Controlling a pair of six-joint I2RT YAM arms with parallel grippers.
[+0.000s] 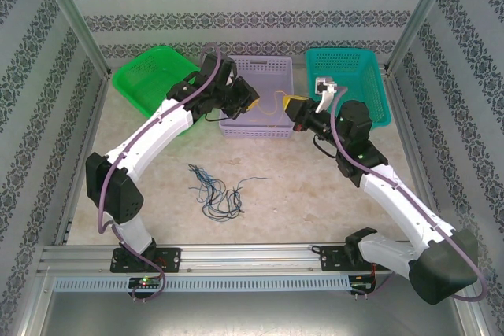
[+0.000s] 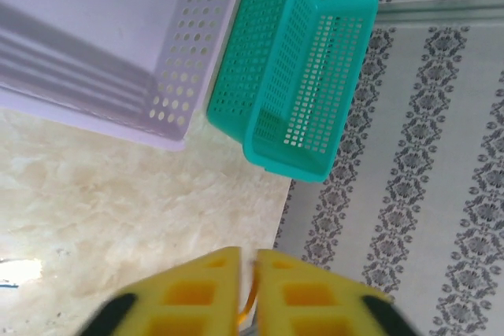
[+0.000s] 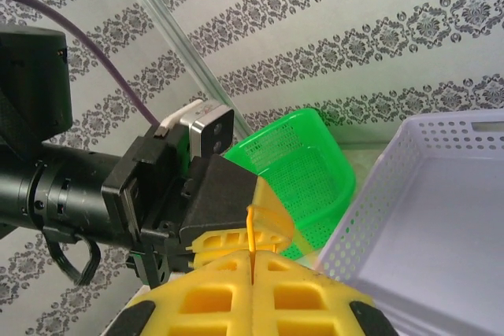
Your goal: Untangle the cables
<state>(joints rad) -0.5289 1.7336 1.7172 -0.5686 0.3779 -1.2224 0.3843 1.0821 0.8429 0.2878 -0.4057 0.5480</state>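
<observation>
Cables, one tangle, one strand in left pincer, right pincer

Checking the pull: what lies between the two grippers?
A yellowish cable runs from left gripper to right gripper above the lavender basket, top view.

"Where does the overhead one sit?"

"High behind the arm bases, well back, tilted down over the whole table."

"And the wrist ones?"

"Close in. The one on the left gripper looks rightward, past the lavender basket to the teal basket. The one on the right gripper faces leftward, toward the green basket. All three catch the lavender basket."
</observation>
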